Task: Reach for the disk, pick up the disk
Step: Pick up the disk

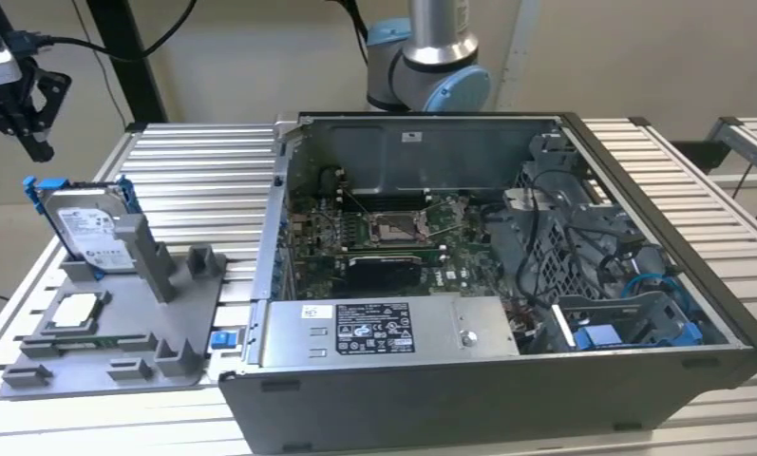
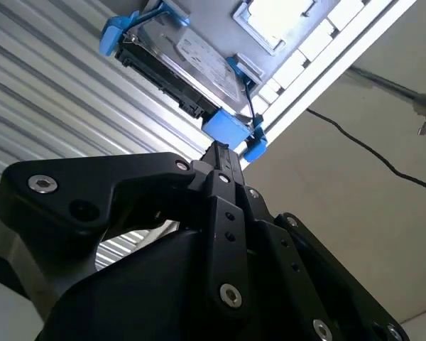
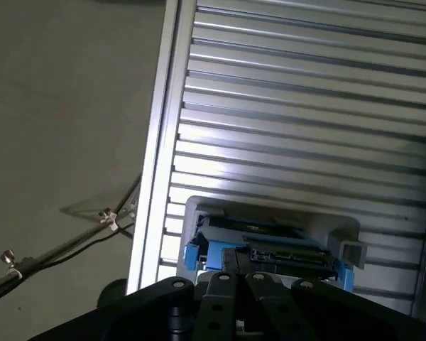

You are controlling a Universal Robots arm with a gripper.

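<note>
Ribbed metal surface (image 1: 200, 161) at exterior view's left: disk (image 1: 89, 226) upright in grey holder (image 1: 181, 294), claw (image 1: 36, 144) above it, apart, pinched closed, empty. Second wrist view: claw (image 2: 224, 150) tip near blue rail (image 2: 224, 128) of disk (image 2: 192, 60). First wrist view: disk (image 3: 270, 241) just past claw (image 3: 239, 278).

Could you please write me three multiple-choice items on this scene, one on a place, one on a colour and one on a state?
1. Where does the flat silver-grey hard drive stand? A in the grey plastic fixture; B on the floor; C in a cardboard box.
2. Its plastic side rails are: A red; B blue; C yellow.
3. The dark grey metal computer case is: A shut; B open-sided; C overturned.
Key: 1 A, it stands on edge in the fixture; 2 B, blue plastic frames it; 3 B, its green circuit board shows.
</note>
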